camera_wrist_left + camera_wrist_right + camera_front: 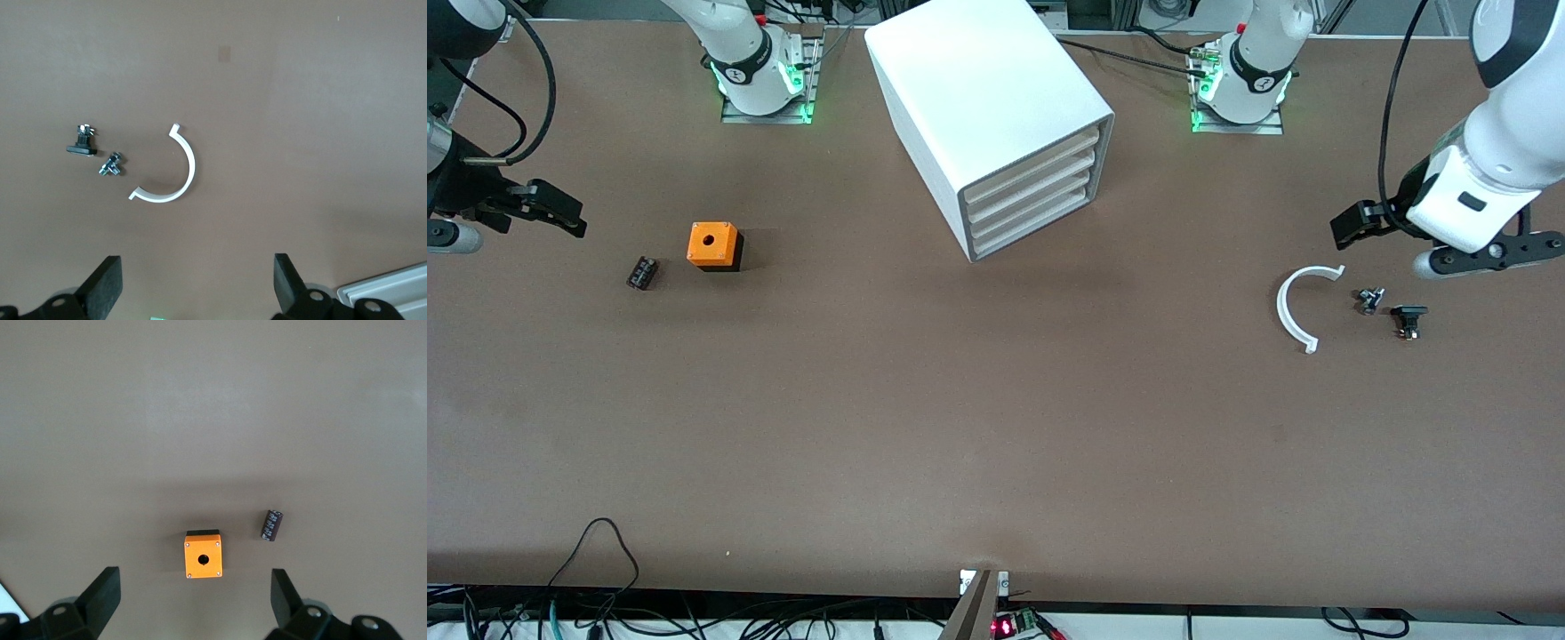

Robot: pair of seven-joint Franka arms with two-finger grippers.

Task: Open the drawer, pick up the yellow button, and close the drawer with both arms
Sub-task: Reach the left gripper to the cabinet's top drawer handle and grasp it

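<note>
Fingers on your left gripper (193, 287) and right gripper (193, 603) are both spread, holding nothing; button's nowhere visible, and the white four-drawer cabinet (996, 124) at 12 o'clock is fully closed

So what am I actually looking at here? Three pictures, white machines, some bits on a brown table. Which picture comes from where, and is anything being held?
These are two white robot arms, each ending in a black two-finger gripper. The wide picture comes from a high camera facing them; the two smaller ones come from cameras on each arm's wrist, looking down past the fingers.

On the table stands a white drawer cabinet, all drawers shut. Toward the right arm's end lie an orange cube with a hole and a small dark cylinder. Toward the left arm's end lie a white curved piece and two small black parts.

The left gripper and the right gripper are both open and empty, each over its own end of the table. No button is in sight.
</note>
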